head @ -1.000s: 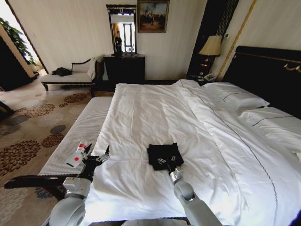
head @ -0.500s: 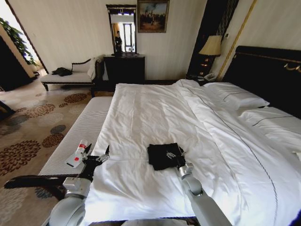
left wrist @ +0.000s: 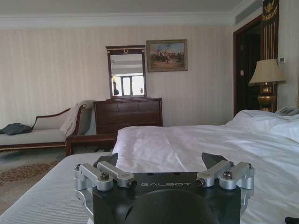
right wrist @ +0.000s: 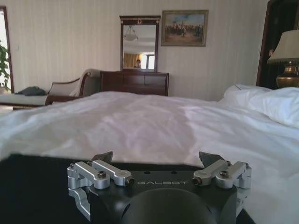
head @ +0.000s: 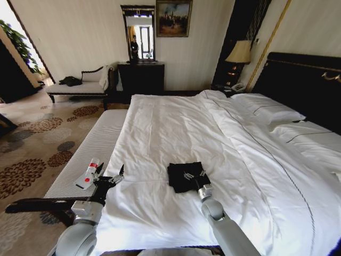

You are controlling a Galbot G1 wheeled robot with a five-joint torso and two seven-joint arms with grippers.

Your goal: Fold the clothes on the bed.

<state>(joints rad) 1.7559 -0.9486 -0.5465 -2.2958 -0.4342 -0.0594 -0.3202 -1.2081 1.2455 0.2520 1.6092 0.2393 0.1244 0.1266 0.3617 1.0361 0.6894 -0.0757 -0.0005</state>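
- The T-shirt (head: 185, 176) lies folded into a small dark square on the white duvet of the bed (head: 176, 122), near the bed's foot edge and roughly in the middle of its width.
- The right gripper (head: 196, 178) is down over the shirt's near right part, its arm reaching up from the bottom of the head view.
- In the right wrist view the right gripper (right wrist: 156, 163) has its jaws spread wide, with the black cloth of the shirt (right wrist: 37, 186) lying right under and beside them; nothing is held between them.
- Whether the tips touch the cloth I cannot tell.
- The left gripper (head: 110, 175) hangs off to the left, over the edge between the bed and the striped bench (head: 88, 154), well apart from the shirt.
- In the left wrist view the left gripper (left wrist: 163, 170) also has its jaws wide and holds nothing, with the duvet stretching ahead of it.
- Pillows (head: 269, 109) lie at the head of the bed, against the dark headboard (head: 298, 80).
- A lamp (head: 239, 52) stands beside the headboard; a dresser (head: 140, 77) with a mirror (head: 138, 33) stands at the far wall.
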